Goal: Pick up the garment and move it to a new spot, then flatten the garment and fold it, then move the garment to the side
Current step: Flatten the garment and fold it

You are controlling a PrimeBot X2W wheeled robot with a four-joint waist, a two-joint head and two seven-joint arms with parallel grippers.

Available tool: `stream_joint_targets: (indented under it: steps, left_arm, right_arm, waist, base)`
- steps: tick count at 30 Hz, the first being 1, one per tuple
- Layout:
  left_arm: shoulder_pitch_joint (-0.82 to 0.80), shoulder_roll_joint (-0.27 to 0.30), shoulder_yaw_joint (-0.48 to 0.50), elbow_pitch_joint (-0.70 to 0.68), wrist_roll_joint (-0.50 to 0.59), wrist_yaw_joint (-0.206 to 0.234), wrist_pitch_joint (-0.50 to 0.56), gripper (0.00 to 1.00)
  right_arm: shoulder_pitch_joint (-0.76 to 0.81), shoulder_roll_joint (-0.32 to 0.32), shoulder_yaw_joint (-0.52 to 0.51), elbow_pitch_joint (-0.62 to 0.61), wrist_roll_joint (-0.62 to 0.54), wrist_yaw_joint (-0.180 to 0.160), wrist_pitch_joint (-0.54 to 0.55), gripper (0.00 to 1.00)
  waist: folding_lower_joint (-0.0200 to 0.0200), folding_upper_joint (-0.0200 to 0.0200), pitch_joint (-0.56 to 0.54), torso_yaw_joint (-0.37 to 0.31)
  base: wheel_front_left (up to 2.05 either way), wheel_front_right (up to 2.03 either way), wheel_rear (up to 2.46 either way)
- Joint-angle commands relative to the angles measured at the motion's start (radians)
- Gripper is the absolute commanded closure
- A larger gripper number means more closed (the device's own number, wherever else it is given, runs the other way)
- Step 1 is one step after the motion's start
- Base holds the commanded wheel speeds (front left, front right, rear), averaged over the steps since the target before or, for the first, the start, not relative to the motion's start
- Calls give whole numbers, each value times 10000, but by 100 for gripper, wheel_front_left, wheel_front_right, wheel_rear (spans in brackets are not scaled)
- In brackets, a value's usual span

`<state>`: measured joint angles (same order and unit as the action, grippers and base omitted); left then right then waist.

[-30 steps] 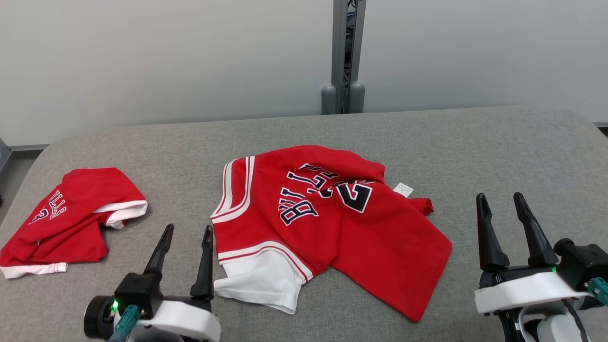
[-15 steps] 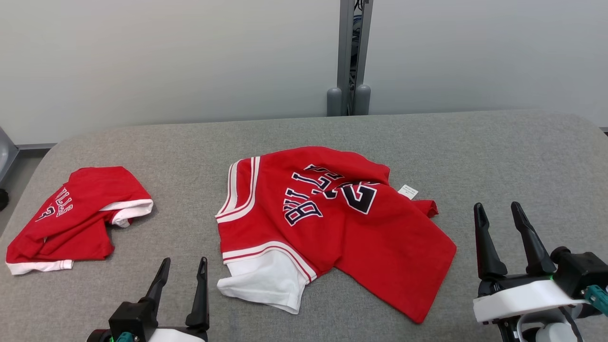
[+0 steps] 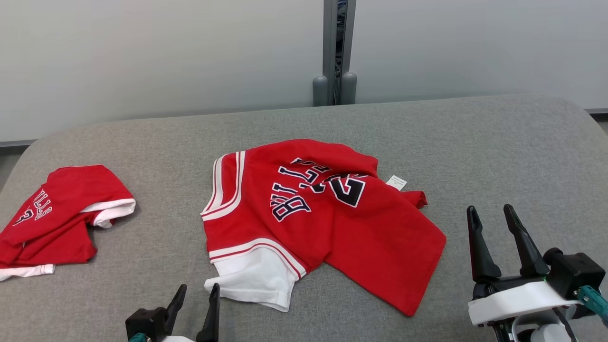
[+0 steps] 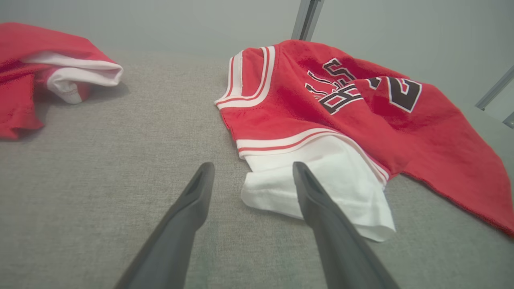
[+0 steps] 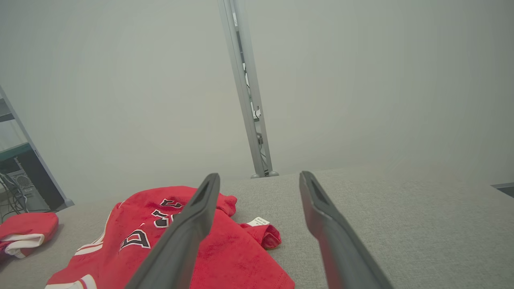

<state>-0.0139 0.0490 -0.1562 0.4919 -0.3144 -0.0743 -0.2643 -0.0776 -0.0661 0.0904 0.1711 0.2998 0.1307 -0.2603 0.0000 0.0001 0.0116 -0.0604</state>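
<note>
Now: both jaws released, jersey loose at mid-desk

I see the wide grey fabric-covered desk (image 3: 475, 142) running across the head view, with a pale wall behind it. Around the middle of the desk lies the crumpled red jersey (image 3: 361, 237) with white trim and dark lettering. It is unfolded and rumpled, and its white sleeve (image 3: 256, 280) points towards me. Well apart from it, at the desk's left edge, sits a second red garment (image 3: 61, 223) of the same colours, bunched up.

My right gripper (image 3: 489, 209) hovers at the lower right, clear of the jersey's hem, with its jaws spread and nothing between them. My left gripper (image 3: 198, 286) is low at the bottom edge, just beside the white sleeve, jaws likewise spread and empty. In the left wrist view one finger overlaps the sleeve, and I cannot tell whether it touches the cloth.

A small white label (image 3: 396, 182) sticks out from the jersey's upper right edge.
</note>
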Motion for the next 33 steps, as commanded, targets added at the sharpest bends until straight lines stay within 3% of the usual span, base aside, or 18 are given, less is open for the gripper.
stream_joint_targets:
  steps: [1,16,26,27,28,29,30,31,33]
  left_arm:
    - [-196,35,-35,121,-86,-61,-8,0]
    - [-1653,35,-767,2770,-1241,-476,56,0]
    - [-2163,109,-1724,3158,-1896,-562,4,0]
    - [-2161,135,-1815,3140,-1980,-563,-1,8]
    - [-2154,161,-1894,3122,-2064,-562,7,48]
    - [-2148,201,-1967,3099,-2127,-562,8,62]
    - [-2142,239,-2018,3068,-2194,-563,4,86]
    - [-2132,276,-2043,3001,-2253,-563,1,100]
    - [-2068,332,-2034,2867,-2345,-564,-2,100]
  right_arm:
    - [-54,-54,-7,8,-1,2,-66,0]
    - [-261,-110,63,-17,5,2,-66,0]
    - [-341,-134,-83,18,-72,2,-66,0]
    - [-332,-129,-99,29,-92,2,-66,0]
    - [-324,-120,-111,44,-104,2,-66,0]
    - [-327,-110,-121,56,-111,2,-66,0]
    - [-327,-101,-130,65,-115,2,-66,0]
    - [-325,-91,-133,78,-117,2,-66,0]
    - [-312,-75,-126,106,-138,2,-66,0]
  waist:
    - [0,-1,61,-63]
    - [0,-1,464,-282]
    - [0,-1,634,-237]
    - [0,-1,634,-222]
    - [0,-1,631,-205]
    - [0,-1,627,-186]
    - [0,-1,620,-166]
    - [0,-1,609,-147]
    - [0,-1,585,-112]
  base:
    - [0,0,0]
    - [0,0,0]
    - [0,0,0]
    - [0,0,0]
    - [0,0,0]
    - [0,0,0]
    - [0,0,0]
    - [0,0,0]
    - [0,0,0]
